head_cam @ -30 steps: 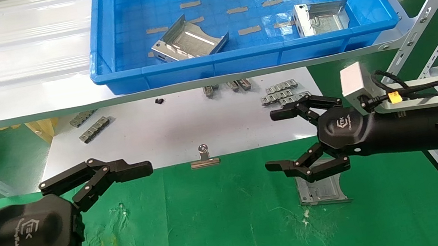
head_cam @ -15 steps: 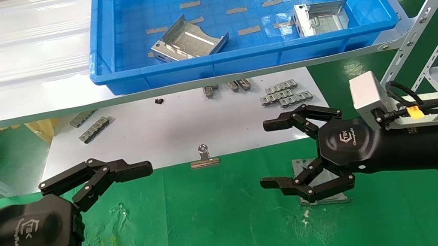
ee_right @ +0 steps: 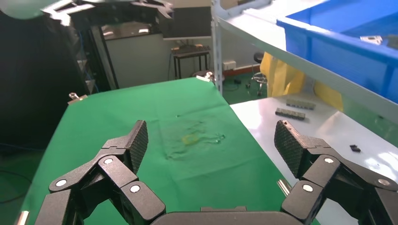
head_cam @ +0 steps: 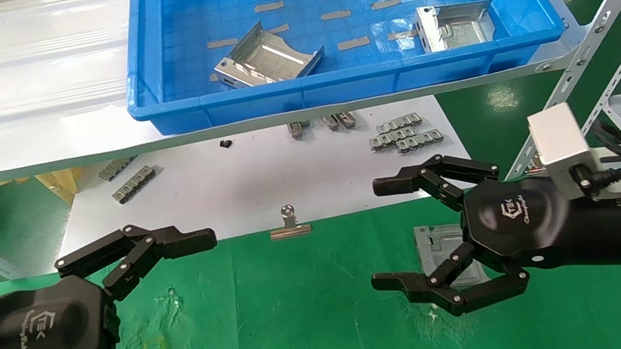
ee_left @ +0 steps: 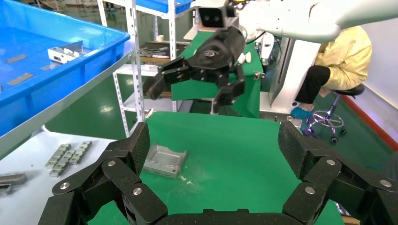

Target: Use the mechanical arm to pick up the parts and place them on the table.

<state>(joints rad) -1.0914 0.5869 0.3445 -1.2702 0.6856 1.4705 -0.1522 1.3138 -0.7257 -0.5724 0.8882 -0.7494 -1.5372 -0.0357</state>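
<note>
One silvery part (head_cam: 436,242) lies flat on the green table (head_cam: 321,327), partly hidden behind my right gripper's lower fingers. It also shows in the left wrist view (ee_left: 164,160). My right gripper (head_cam: 386,234) hovers just above and in front of it, open and empty; its own wrist view (ee_right: 211,145) shows only green cloth between the pads. Two more parts (head_cam: 268,57) (head_cam: 455,24) lie in the blue bin (head_cam: 334,88). My left gripper (head_cam: 216,302) is open and empty over the table's near left.
The blue bin sits on a raised shelf above a white sheet (head_cam: 238,185) holding small grey ridged strips (head_cam: 403,133) (head_cam: 133,184). A metal clip (head_cam: 290,226) holds the cloth's far edge. A slotted rack post (head_cam: 602,26) rises at the right.
My right gripper has drawn back toward me and to the right, staying open, so more of the part on the cloth shows. The part and the left arm have not moved.
</note>
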